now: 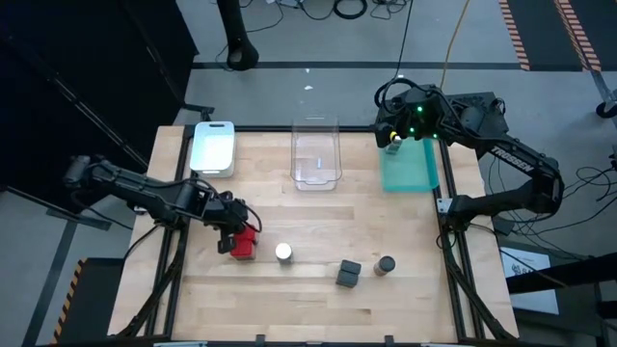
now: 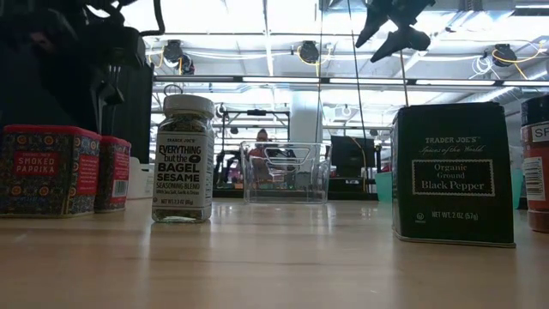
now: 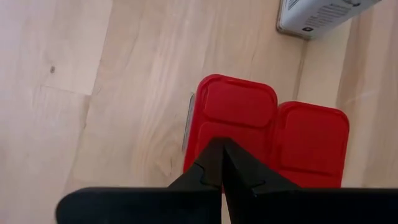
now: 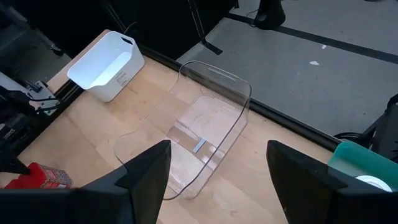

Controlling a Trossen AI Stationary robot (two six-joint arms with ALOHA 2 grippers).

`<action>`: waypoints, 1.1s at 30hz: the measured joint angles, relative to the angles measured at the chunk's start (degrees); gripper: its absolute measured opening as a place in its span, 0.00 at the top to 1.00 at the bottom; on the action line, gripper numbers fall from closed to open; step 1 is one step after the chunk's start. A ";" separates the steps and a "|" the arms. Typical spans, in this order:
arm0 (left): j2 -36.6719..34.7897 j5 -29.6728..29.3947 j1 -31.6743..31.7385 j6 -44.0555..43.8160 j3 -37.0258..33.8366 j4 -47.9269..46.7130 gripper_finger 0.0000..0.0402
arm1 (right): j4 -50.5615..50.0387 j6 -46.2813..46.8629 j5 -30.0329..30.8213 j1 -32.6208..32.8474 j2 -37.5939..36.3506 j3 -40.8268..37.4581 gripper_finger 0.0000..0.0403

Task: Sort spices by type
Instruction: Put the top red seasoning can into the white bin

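Red tins [image 1: 245,241] sit side by side, touching, at about 8 o'clock on the wooden worktop [image 1: 318,222]; the low view reads "Smoked Paprika" on the nearer one [image 2: 47,169]. Above them hangs the left gripper [image 1: 231,227], its fingers [image 3: 219,163] clenched tip to tip with nothing between them, over the edge of one tin [image 3: 231,129] with its twin [image 3: 313,143] alongside.

Toward 6 o'clock stands a white-capped jar [image 1: 283,253], labelled bagel sesame seasoning [image 2: 182,159]. Further round, at roughly 5 o'clock, a dark tin [image 1: 349,274] marked black pepper [image 2: 453,175] stands near a round dark-topped jar [image 1: 385,265]; the two are apart.

Along the far edge lie three trays: white [image 1: 213,148] at 11 o'clock, clear [image 1: 316,154] at 12, teal [image 1: 410,166] at 1. The right gripper [image 1: 396,142] hovers over the far end of the teal tray, fingers [image 4: 146,175] spread wide and released, holding nothing. Its wrist view shows a white cap [image 4: 373,182] inside the teal tray [image 4: 348,157], plus the clear tray [image 4: 205,134] and white tray [image 4: 107,65] beyond.
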 joint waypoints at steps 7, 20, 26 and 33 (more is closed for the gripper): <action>1.44 -0.93 -0.02 1.06 0.17 0.43 0.99 | 0.02 0.68 1.44 0.00 0.00 0.00 0.39; 0.92 -9.15 2.07 0.94 -0.02 -0.57 0.99 | 0.02 1.95 1.48 0.00 0.00 0.02 0.39; -2.13 -3.75 2.76 1.72 2.26 -0.89 0.99 | 0.02 2.52 1.48 0.00 0.00 0.02 0.39; -5.76 0.95 3.42 6.02 9.32 -5.18 0.95 | 0.04 3.82 1.46 0.00 0.00 0.02 0.39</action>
